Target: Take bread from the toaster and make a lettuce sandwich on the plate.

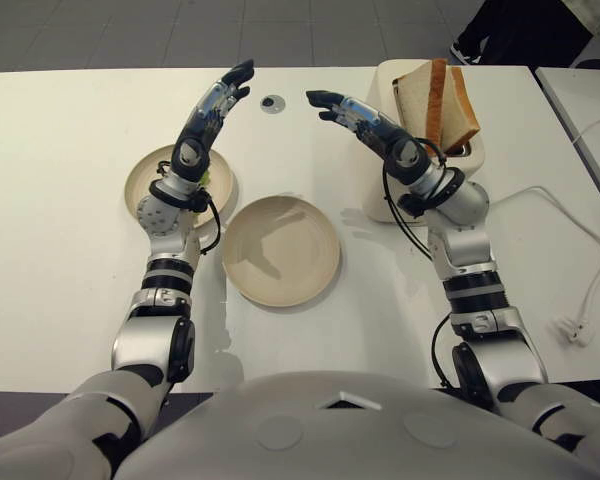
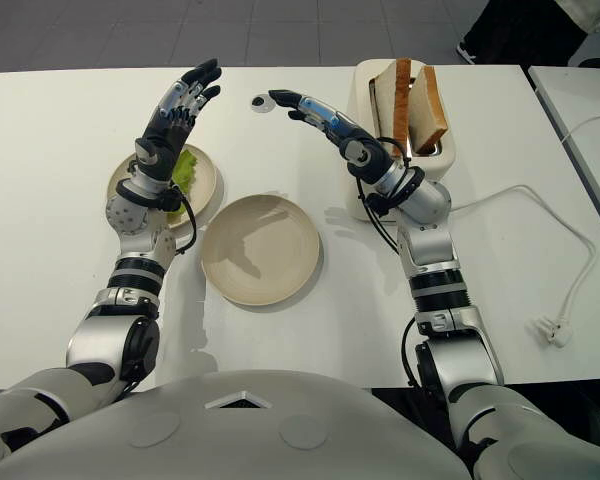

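A cream toaster (image 2: 435,160) stands at the far right of the white table with two bread slices (image 2: 412,100) sticking up from its slots. An empty beige plate (image 2: 261,249) lies in the middle. Left of it a smaller plate (image 2: 208,175) carries green lettuce (image 2: 186,167). My left hand (image 2: 183,100) is raised above the lettuce plate, fingers straight and holding nothing. My right hand (image 2: 305,107) is held up just left of the toaster, fingers stretched out and holding nothing.
A small dark round fitting (image 2: 260,101) sits in the tabletop at the back, between my hands. The toaster's white cable and plug (image 2: 551,328) trail along the table's right side. A second table (image 2: 590,110) adjoins on the right.
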Motion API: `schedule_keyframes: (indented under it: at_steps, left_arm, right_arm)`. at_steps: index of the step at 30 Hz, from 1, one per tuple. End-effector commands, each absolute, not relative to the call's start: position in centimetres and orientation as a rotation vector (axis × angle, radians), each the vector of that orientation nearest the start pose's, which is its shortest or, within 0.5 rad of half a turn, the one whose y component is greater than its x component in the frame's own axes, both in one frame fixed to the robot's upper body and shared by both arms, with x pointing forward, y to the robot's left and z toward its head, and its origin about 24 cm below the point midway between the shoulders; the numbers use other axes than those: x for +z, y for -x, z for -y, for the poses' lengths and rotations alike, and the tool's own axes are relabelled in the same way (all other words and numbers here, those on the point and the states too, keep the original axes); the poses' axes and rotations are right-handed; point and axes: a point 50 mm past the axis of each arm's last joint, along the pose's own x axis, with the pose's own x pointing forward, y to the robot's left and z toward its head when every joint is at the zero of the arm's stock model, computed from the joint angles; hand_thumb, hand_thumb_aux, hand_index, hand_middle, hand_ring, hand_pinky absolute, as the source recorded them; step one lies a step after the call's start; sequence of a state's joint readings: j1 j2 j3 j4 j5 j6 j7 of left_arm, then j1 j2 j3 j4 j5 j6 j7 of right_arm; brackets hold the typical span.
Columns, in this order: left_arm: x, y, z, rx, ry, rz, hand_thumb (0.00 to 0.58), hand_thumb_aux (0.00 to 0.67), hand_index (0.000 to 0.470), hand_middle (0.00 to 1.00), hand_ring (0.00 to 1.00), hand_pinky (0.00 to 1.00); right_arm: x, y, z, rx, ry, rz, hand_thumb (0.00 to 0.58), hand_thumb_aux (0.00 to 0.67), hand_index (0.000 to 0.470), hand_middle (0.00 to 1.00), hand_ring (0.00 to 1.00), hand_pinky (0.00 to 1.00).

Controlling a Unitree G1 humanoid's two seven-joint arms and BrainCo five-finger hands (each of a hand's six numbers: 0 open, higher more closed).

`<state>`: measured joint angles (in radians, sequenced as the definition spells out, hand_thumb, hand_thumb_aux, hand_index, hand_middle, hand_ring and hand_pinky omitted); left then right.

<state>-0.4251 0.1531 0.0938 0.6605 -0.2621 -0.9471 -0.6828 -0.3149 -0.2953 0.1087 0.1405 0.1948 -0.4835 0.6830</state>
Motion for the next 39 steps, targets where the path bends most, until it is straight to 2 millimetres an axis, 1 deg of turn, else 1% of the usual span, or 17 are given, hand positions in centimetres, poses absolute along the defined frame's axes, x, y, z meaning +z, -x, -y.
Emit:
schedule_keyframes:
  at_steps: [1, 5, 7, 10, 12, 14, 19, 23, 26, 28, 29, 31, 35, 37, 39]
  left_arm:
    - [9.6, -30.0, -16.1, -0.521, -0.146, 0.710, 0.000, 0.000, 0.000, 0.00, 0.00, 0.00]
    - [9.6, -30.1, -15.9, -0.529, -0.144, 0.707, 0.000, 0.000, 0.000, 0.00, 0.00, 0.00]
    - [9.5, -30.1, -15.8, -0.531, -0.144, 0.704, 0.000, 0.000, 0.000, 0.00, 0.00, 0.00]
    - [9.5, -30.3, -15.7, -0.535, -0.139, 0.700, 0.000, 0.000, 0.000, 0.00, 0.00, 0.00]
    - [9.4, -30.3, -15.6, -0.537, -0.138, 0.696, 0.000, 0.000, 0.000, 0.00, 0.00, 0.00]
    - [9.3, -30.4, -15.5, -0.540, -0.137, 0.694, 0.000, 0.000, 0.000, 0.00, 0.00, 0.00]
    - [9.2, -30.4, -15.5, -0.539, -0.136, 0.694, 0.000, 0.000, 0.000, 0.00, 0.00, 0.00]
    - [9.1, -30.5, -15.4, -0.541, -0.135, 0.690, 0.000, 0.000, 0.000, 0.00, 0.00, 0.00]
    - [9.0, -30.5, -15.2, -0.547, -0.132, 0.689, 0.000, 0.000, 0.000, 0.00, 0.00, 0.00]
    - [9.0, -30.6, -15.1, -0.550, -0.131, 0.686, 0.000, 0.000, 0.000, 0.00, 0.00, 0.00]
    - [8.9, -30.6, -15.1, -0.550, -0.132, 0.684, 0.000, 0.000, 0.000, 0.00, 0.00, 0.00]
    - [8.9, -30.6, -15.0, -0.552, -0.131, 0.680, 0.000, 0.000, 0.000, 0.00, 0.00, 0.00]
    - [8.6, -30.7, -15.1, -0.551, -0.131, 0.667, 0.000, 0.000, 0.000, 0.00, 0.00, 0.00]
    - [8.5, -30.7, -15.2, -0.548, -0.130, 0.663, 0.000, 0.000, 0.000, 0.00, 0.00, 0.00]
    - [8.5, -30.6, -15.1, -0.546, -0.128, 0.666, 0.000, 0.000, 0.000, 0.00, 0.00, 0.00]
  right_arm:
    - [12.6, -28.0, 13.6, 0.844, 0.325, 0.553, 0.000, 0.000, 0.000, 0.00, 0.00, 0.00]
    - [12.8, -28.3, 13.8, 0.866, 0.371, 0.554, 0.000, 0.000, 0.000, 0.00, 0.00, 0.00]
    - [13.1, -28.7, 14.1, 0.872, 0.406, 0.555, 0.000, 0.000, 0.000, 0.00, 0.00, 0.00]
    - [14.4, -29.3, 14.7, 0.875, 0.443, 0.583, 0.000, 0.000, 0.000, 0.00, 0.00, 0.00]
    - [15.3, -29.7, 14.5, 0.884, 0.467, 0.616, 0.000, 0.000, 0.000, 0.00, 0.00, 0.00]
    - [15.7, -29.8, 14.2, 0.896, 0.473, 0.635, 0.000, 0.000, 0.000, 0.00, 0.00, 0.00]
    - [15.7, -29.8, 13.8, 0.913, 0.462, 0.647, 0.000, 0.000, 0.000, 0.00, 0.00, 0.00]
    - [14.9, -29.6, 14.0, 0.934, 0.456, 0.616, 0.000, 0.000, 0.000, 0.00, 0.00, 0.00]
    - [14.2, -29.3, 14.0, 0.981, 0.491, 0.588, 0.000, 0.000, 0.000, 0.00, 0.00, 0.00]
    - [14.2, -29.6, 14.3, 0.991, 0.506, 0.580, 0.000, 0.000, 0.000, 0.00, 0.00, 0.00]
    - [14.4, -30.0, 14.4, 0.983, 0.506, 0.576, 0.000, 0.000, 0.000, 0.00, 0.00, 0.00]
    - [15.3, -31.2, 14.6, 0.967, 0.502, 0.590, 0.000, 0.000, 0.000, 0.00, 0.00, 0.00]
    - [17.8, -32.8, 14.1, 0.923, 0.468, 0.677, 0.000, 0.000, 0.000, 0.00, 0.00, 0.00]
    - [19.1, -33.1, 14.3, 0.863, 0.427, 0.736, 0.000, 0.000, 0.000, 0.00, 0.00, 0.00]
    - [20.6, -32.9, 15.2, 0.780, 0.390, 0.806, 0.000, 0.000, 0.000, 0.00, 0.00, 0.00]
